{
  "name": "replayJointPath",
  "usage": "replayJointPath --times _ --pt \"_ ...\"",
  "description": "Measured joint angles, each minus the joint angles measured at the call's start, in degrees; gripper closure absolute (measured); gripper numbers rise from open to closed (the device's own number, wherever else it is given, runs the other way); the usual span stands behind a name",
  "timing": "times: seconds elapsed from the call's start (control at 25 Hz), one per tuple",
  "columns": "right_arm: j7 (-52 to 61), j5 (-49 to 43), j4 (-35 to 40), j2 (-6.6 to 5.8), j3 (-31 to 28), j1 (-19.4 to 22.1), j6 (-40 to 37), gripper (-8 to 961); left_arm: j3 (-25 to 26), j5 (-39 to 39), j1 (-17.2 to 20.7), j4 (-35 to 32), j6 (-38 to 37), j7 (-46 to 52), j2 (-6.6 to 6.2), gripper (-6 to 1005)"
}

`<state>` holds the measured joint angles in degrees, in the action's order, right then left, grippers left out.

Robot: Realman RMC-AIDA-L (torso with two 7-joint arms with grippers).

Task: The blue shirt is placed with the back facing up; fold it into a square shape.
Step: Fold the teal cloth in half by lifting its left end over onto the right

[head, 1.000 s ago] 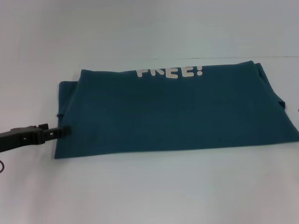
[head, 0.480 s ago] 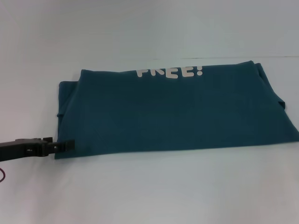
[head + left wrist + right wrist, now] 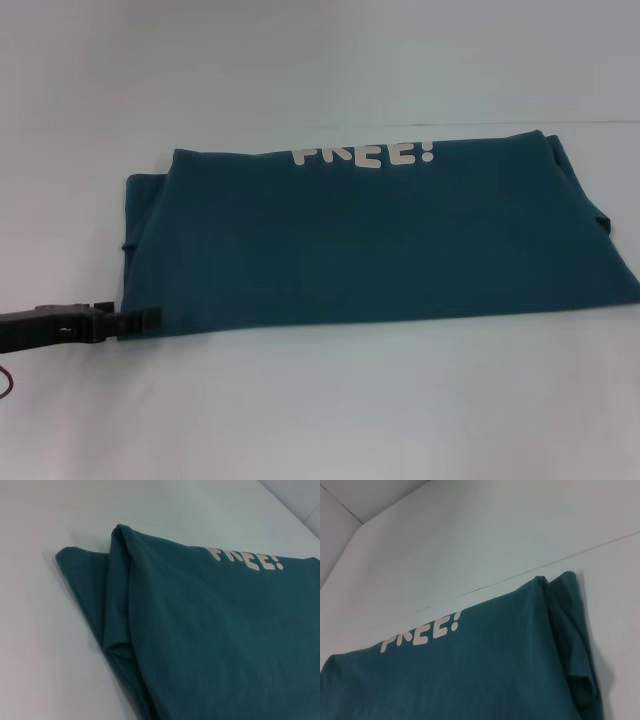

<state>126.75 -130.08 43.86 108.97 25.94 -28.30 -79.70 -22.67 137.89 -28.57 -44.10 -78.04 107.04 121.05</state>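
Note:
The blue shirt point(image 3: 380, 240) lies folded into a wide rectangle on the white table, with the white lettering "FREE!" point(image 3: 365, 155) showing along its far edge. My left gripper point(image 3: 150, 318) reaches in low from the left, its tip at the shirt's near left corner, right at the cloth's edge. The left wrist view shows the shirt point(image 3: 210, 630) close up, with stacked folded layers at that end. In the right wrist view I see the shirt point(image 3: 470, 680) and its far right corner. My right gripper is out of view.
The white table point(image 3: 320, 410) stretches on all sides of the shirt. A thin seam line point(image 3: 590, 121) runs across the table behind the shirt. A bit of dark cable point(image 3: 5, 382) hangs at the left edge.
My left gripper has slid along the shirt's left side toward the near corner and dropped lower. The shirt has not moved.

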Motion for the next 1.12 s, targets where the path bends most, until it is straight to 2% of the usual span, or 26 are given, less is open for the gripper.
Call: replayJointPath --times 0.8,1.12 --pt "-0.1 0.1 0.0 0.27 0.0 0.4 1.2 162 -1.7 0.1 -0.5 0.1 -0.6 0.0 0.07 65" --pt "-0.1 0.3 0.0 0.27 0.0 0.5 1.2 162 -2.2 0.1 -0.9 -0.1 0.0 0.8 -0.06 173"
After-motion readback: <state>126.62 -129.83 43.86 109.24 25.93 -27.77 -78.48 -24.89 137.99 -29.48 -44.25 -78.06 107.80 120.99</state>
